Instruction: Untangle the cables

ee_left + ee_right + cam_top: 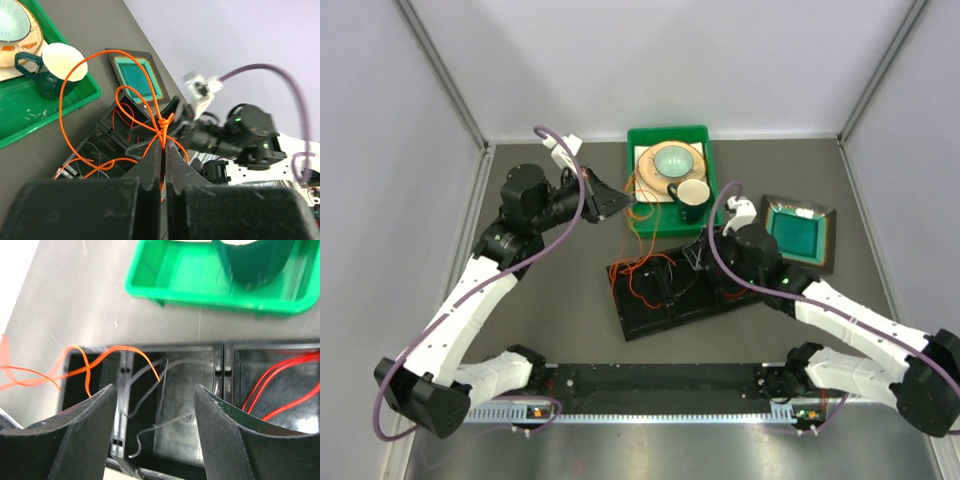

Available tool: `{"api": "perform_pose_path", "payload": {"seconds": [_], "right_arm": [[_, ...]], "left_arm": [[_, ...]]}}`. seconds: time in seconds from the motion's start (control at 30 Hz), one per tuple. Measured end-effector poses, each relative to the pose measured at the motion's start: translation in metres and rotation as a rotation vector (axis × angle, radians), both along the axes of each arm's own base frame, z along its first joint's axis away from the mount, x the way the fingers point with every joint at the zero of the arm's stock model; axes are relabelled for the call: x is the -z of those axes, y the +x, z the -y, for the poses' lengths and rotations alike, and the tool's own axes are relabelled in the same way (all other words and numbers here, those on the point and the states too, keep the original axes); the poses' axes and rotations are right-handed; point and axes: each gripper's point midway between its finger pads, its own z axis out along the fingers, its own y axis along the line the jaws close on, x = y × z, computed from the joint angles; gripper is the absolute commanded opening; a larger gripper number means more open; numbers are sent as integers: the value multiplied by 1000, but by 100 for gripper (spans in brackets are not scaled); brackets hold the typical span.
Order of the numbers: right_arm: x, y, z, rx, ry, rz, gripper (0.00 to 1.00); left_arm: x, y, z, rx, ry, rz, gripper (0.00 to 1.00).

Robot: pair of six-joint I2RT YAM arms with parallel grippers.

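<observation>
I am pinching the orange cable (61, 95) in my left pincer (163, 150), with the fingers pressing shut on the strand just below a tight knot (164, 122). I am holding it raised off the table at about ten o'clock from the black tray (175, 346), and its loops are trailing down into that tray's leftmost compartment. My right pincer (155, 390) is hovering wide open and empty over the middle compartment, where the pale grey cable (150, 387) is lying in loose bends. The red cable (270, 372) is lying in the compartment at three o'clock from it. I am judging the job as only partly along: the grey and red strands are each sitting in their own section, but the orange one is crossing the divider into the grey's section and its knot is not yet undone. Loosening that knot and drawing the orange clear is what is left. Further out, the green tray (712, 160) is sitting at twelve o'clock from the black tray, carrying a plate (670, 162) and a dark mug (690, 197), and a square teal dish (800, 232) is resting at two o'clock. The raised orange loop is passing in front of the mug in my left wrist view; I cannot tell how near, but I am counting it as a possible snag
</observation>
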Motion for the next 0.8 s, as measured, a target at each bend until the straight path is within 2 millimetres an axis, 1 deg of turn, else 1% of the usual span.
{"api": "perform_pose_path", "payload": {"seconds": [0.07,0.1,0.13,0.23,0.3,0.37,0.43,0.53,0.6,0.7,0.8], "right_arm": [[-14,1,3,14,12,34,59],[-19,2,4,17,16,45,51],[-25,2,5,21,20,58,48],[-31,3,6,23,21,72,43],[-26,4,4,16,14,60,41],[-15,3,-1,-3,1,28,41],[-2,1,-7,-27,-12,-13,43],[18,-3,-17,-64,-38,-71,45],[25,-6,-24,-90,-47,-94,45],[23,-9,-35,-126,-34,-96,47],[16,-5,-43,-143,-14,-82,47]], "left_arm": [[3,2,1,0,3,-9,0],[5,2,1,0,4,-11,0],[6,3,1,0,6,-14,0],[9,3,1,1,8,-19,0],[12,4,2,1,9,-22,0],[18,5,3,1,15,-35,0],[21,6,3,3,18,-45,0],[20,7,3,0,23,-44,0],[16,7,2,-3,24,-32,0],[6,8,2,-7,17,-7,0],[5,7,2,-7,15,-3,0]]}}
